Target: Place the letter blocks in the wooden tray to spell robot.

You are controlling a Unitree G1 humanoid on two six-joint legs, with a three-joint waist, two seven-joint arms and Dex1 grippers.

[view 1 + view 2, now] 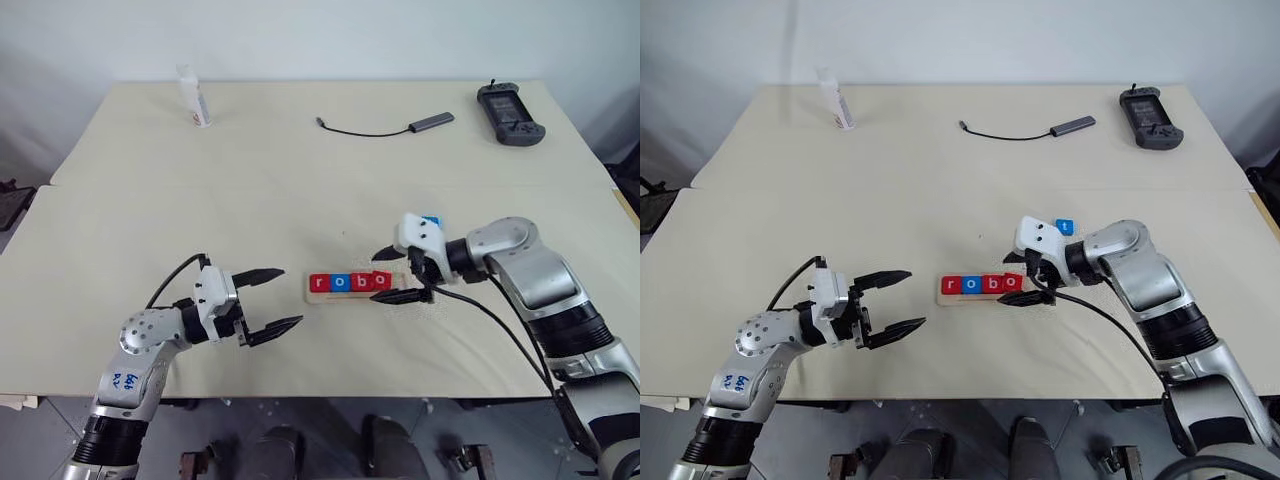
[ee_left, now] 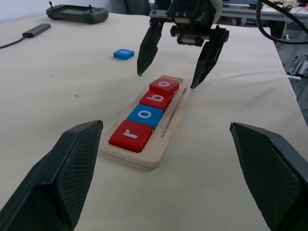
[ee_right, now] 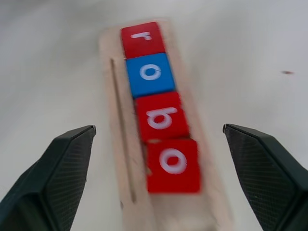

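The wooden tray (image 1: 352, 289) lies near the middle of the cream table (image 1: 300, 180), holding four letter blocks (image 1: 350, 282) that read r, o, b, o from left to right. The right gripper (image 1: 400, 275) hovers over the tray's right end with its fingers spread apart around the last red o, holding nothing. The left gripper (image 1: 272, 301) waits just left of the tray, also spread and empty. A blue t block (image 1: 1065, 227) lies on the table beyond the right wrist, partly hidden in the left eye view. A white wall stands behind the table.
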